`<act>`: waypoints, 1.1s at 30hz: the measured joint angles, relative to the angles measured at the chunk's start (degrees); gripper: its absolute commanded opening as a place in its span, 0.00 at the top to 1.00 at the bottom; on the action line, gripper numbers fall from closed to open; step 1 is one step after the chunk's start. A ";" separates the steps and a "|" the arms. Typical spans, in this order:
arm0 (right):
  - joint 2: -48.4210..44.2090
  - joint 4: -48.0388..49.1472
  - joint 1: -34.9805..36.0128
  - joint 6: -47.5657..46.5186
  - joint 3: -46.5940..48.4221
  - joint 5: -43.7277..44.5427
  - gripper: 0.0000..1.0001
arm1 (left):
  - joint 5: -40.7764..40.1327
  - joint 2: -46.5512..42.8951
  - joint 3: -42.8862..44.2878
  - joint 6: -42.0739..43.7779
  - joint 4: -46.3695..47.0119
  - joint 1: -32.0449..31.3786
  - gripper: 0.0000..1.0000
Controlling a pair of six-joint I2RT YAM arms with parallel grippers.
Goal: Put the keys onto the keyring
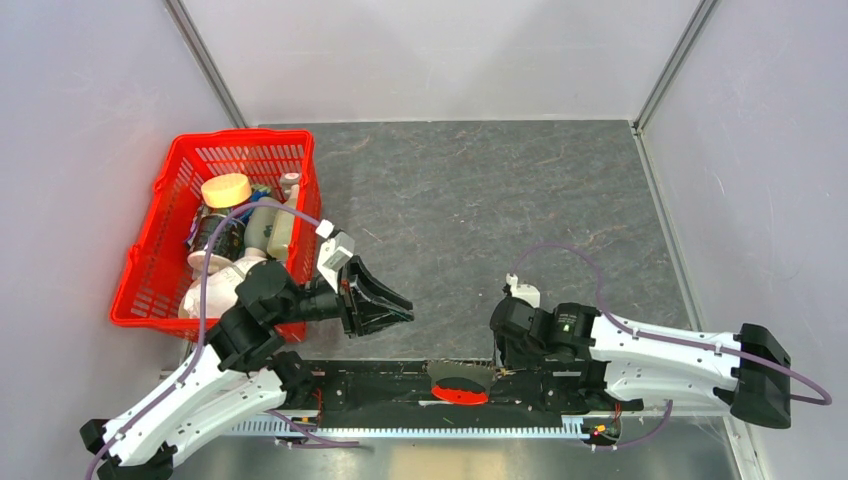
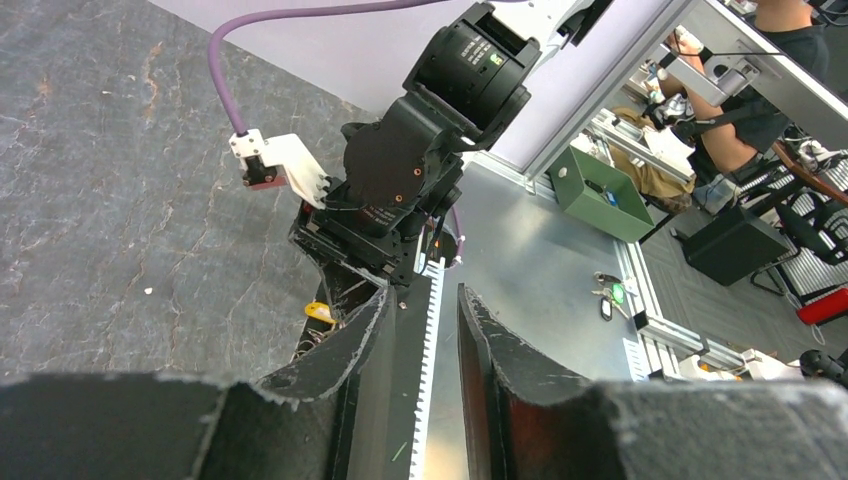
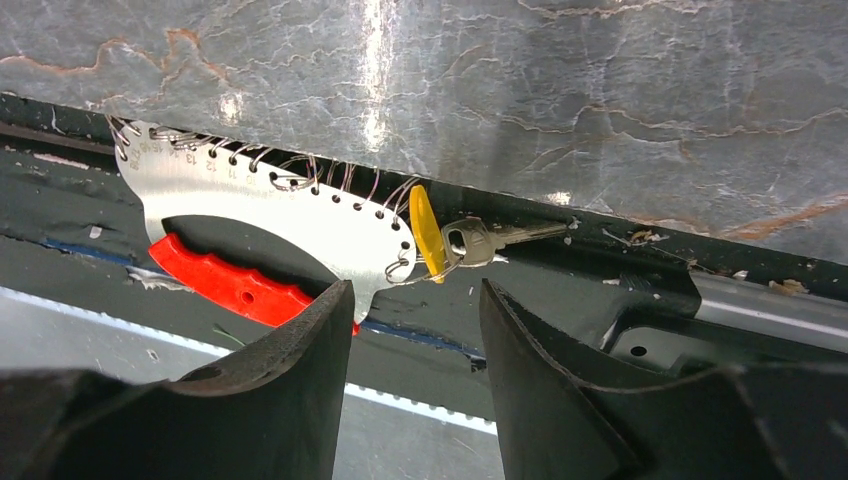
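The left gripper (image 1: pixel 398 306) hovers high over the table, fingers spread and empty, aimed right at the keyring (image 3: pixel 280 215), probably to steady it. The keyring lies on the rail (image 3: pixel 600 270) along the table's near edge. The key (image 3: pixel 490 240) seems hooked on its right end. The right gripper (image 3: pixel 415 295) points down over it, spread and empty.

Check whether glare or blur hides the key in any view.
Right wrist: key sharp beside the yellow tag; glare streaks the tabletop above, not the key. Left wrist: own fingers blurred up close, key not discernible. Top external: even light, key too small to tell.
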 measured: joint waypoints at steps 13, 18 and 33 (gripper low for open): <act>2.58 5.46 0.00 4.00 -3.15 -1.64 0.43 | 0.00 -0.37 0.00 0.00 0.00 0.00 0.63; 2.69 6.73 0.00 5.20 -4.59 -2.69 0.43 | 0.00 -0.66 0.00 0.00 0.00 0.00 0.63; 6.56 8.48 0.00 6.62 -5.60 -4.24 0.63 | -0.02 -1.62 0.00 0.00 -0.04 0.00 0.63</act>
